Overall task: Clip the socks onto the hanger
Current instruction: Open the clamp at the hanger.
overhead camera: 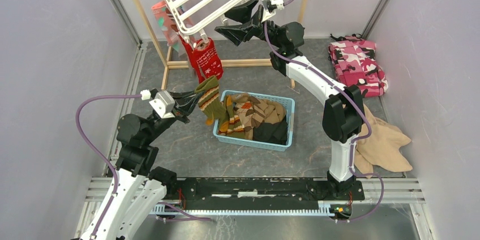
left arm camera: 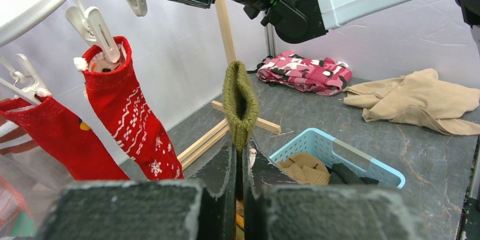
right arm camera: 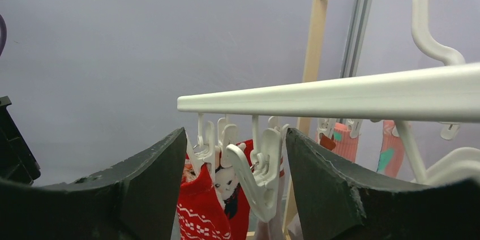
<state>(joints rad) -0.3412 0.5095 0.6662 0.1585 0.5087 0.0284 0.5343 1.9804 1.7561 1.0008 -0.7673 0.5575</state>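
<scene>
My left gripper (overhead camera: 195, 102) is shut on an olive sock with orange stripes (overhead camera: 210, 99) and holds it up beside the basket; its olive cuff (left arm camera: 240, 104) stands upright above the closed fingertips (left arm camera: 240, 152). The white hanger (overhead camera: 195, 25) hangs tilted at the back. A red patterned sock (overhead camera: 206, 58) hangs from one of its clips (left arm camera: 99, 33). My right gripper (overhead camera: 221, 20) is open just under the hanger's rim (right arm camera: 339, 93), with a few white clips (right arm camera: 260, 178) between its fingers (right arm camera: 235, 132). More socks lie in the basket.
A light blue basket (overhead camera: 291, 124) sits mid-table. A wooden frame stand (overhead camera: 238, 63) holds the hanger at the back. Pink camouflage cloth (overhead camera: 358, 64) lies far right, with a beige cloth (overhead camera: 385, 144) in front of it by the right arm. Walls close in both sides.
</scene>
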